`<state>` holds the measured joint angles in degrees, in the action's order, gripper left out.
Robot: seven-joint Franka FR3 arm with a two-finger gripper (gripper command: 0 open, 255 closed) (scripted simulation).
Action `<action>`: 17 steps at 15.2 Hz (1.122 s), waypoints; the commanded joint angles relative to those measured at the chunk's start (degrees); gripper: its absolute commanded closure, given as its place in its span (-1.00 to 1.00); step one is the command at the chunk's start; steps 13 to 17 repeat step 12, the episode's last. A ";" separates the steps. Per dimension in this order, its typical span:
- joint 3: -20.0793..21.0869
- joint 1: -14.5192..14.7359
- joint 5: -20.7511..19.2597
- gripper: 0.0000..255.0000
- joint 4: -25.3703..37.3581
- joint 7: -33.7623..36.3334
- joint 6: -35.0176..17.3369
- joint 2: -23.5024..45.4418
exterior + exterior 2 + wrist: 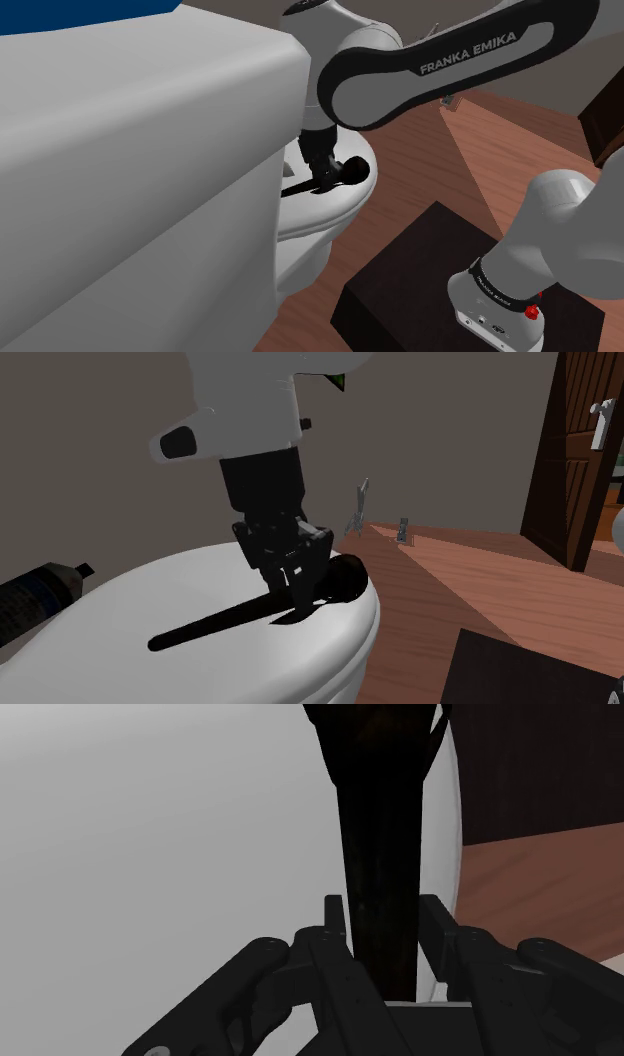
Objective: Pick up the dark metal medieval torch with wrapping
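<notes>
Black torch [212, 623] on white toilet lid [140, 587], hand [300, 602] clasping, bottle [35, 597] near

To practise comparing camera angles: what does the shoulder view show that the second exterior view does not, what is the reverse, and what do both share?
The shoulder view adds a big white fixture at its left and the arm's FRANKA EMIKA lettering. The second exterior view adds a dark bottle-like thing at its left edge and a wooden door at its right. Both share the black torch lying on the white toilet lid, the end effector down on its shaft, and the wooden floor.
</notes>
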<state>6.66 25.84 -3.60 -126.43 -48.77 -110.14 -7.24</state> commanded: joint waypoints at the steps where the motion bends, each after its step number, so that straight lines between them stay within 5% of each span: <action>1: 0.01 0.03 0.10 1.00 1.08 -0.10 1.53 -0.46; 10: -0.06 0.03 0.39 1.00 6.24 -0.69 8.43 -2.23; 17: -0.06 0.03 0.39 1.00 6.33 -0.70 8.55 -2.26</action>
